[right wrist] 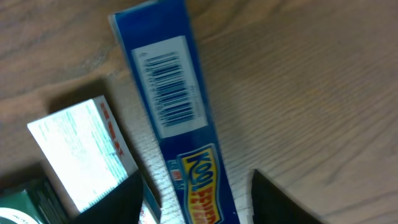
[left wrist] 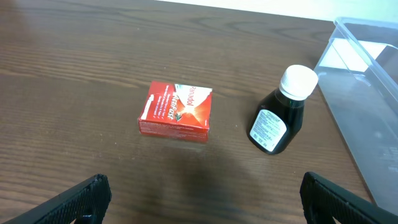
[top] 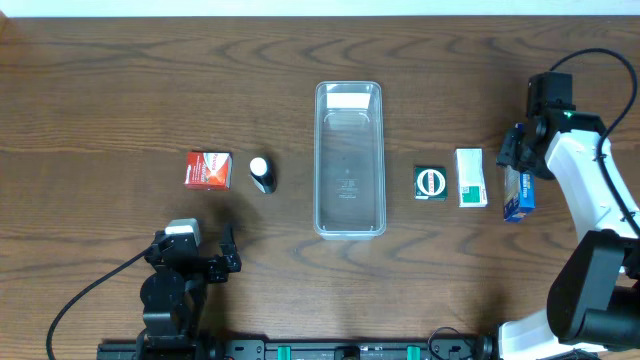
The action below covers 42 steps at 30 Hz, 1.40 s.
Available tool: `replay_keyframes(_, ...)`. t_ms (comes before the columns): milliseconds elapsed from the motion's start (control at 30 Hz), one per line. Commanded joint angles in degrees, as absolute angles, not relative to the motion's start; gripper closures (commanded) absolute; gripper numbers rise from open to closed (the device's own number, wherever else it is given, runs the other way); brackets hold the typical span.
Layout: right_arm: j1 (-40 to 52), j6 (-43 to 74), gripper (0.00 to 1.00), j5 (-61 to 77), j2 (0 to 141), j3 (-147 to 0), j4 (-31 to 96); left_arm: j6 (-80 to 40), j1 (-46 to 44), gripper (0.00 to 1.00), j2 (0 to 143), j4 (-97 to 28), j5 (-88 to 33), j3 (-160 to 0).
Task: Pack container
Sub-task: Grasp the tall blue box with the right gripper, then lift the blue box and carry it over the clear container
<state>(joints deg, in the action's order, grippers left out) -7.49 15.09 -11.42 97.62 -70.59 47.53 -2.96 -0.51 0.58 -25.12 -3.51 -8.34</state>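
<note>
Right gripper, jaws apart around the blue carton, should next close and carry it to the container; left gripper jaws gape too.

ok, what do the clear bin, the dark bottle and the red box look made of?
The container: clear glossy plastic; its bottom looks plain grey. The bottle: dark and shiny, glass or plastic, cannot tell; white cap looks plastic, label paper. The red box: printed cardboard by its folded edges, slight sheen.
</note>
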Motion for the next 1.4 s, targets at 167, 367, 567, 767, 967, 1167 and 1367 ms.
replay_keyframes(167,-8.1,17.3,0.8,-10.1,97.8,-71.2,47.8,-3.0,-0.7,0.02,0.2,-25.1,-3.9,-7.2)
replay_keyframes(367,-8.1,17.3,0.9,-10.4,96.4,-71.9,47.6,-3.0,-0.7,0.02,0.2,-25.1,-3.9,-7.2)
replay_keyframes(567,-6.5,17.1,0.9,-4.1,88.4,-75.5,49.0,-3.0,-0.7,0.02,0.2,-25.1,-3.9,-7.2)
replay_keyframes(767,-0.8,17.4,0.96,15.3,77.5,-77.3,45.8,-3.0,-0.7,0.02,0.2,-25.1,-3.9,-7.2)
replay_keyframes(967,8.5,28.1,0.94,17.4,76.3,-77.0,42.9,-3.0,-0.7,0.02,0.2,-25.1,-3.9,-7.2)
replay_keyframes(1167,17.6,34.9,0.93,17.4,83.7,-77.0,38.0,-3.0,-0.7,0.02,0.2,-25.1,-3.9,-7.2)
replay_keyframes(1367,23.6,34.9,0.91,17.4,93.0,-77.0,28.2,-3.0,-0.7,0.02,0.2,-25.1,-3.9,-7.2)
